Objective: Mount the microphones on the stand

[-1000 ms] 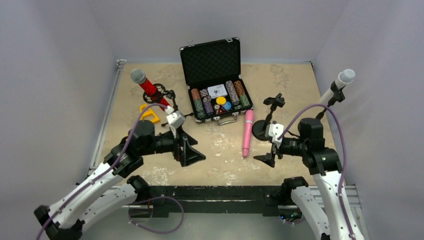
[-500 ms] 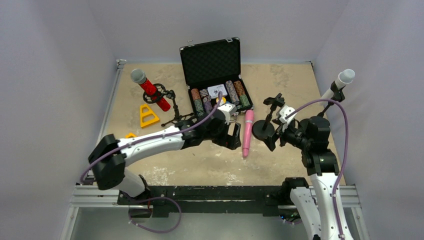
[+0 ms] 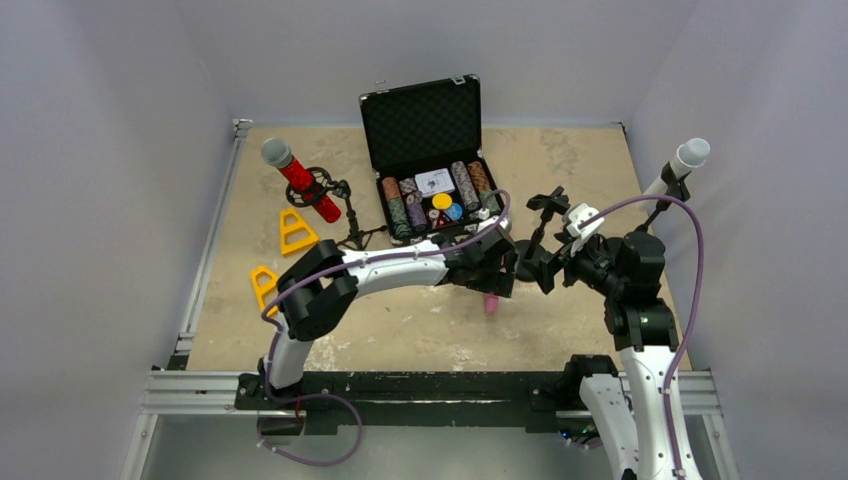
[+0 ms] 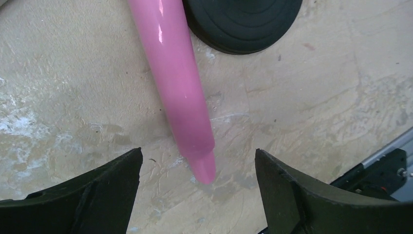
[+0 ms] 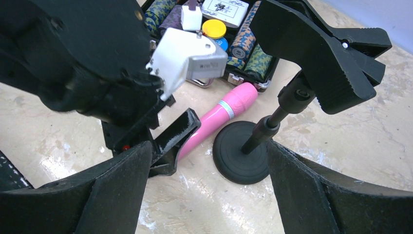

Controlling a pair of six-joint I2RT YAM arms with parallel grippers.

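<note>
Top view: the left end effector (image 3: 490, 283) reaches across to 3 o'clock of centre, over the pink microphone (image 3: 491, 303), of which only the tail shows. The right end effector (image 3: 533, 270) is just beside it, at the empty stand (image 3: 548, 203). The red microphone (image 3: 298, 180) at 10 o'clock and the white microphone (image 3: 678, 168) at 2 o'clock are already mounted. Risk: two arms crowd one spot and could knock each other.

Left wrist: jaws spread either side of the pink tail tip, touching nothing. The microphone lies flat on the table (image 4: 316, 97), running toward 12 o'clock, apparently against the base (image 4: 243, 24). Risk: the tail is glossy and tapered, so a pinch this far back may squirt it out or let the head droop.

Right wrist: jaws wide, empty. The clip (image 5: 331, 58) is at 2 o'clock. Risk: a push on the clip could tip the stand, and a dragged microphone could shove the base.
</note>
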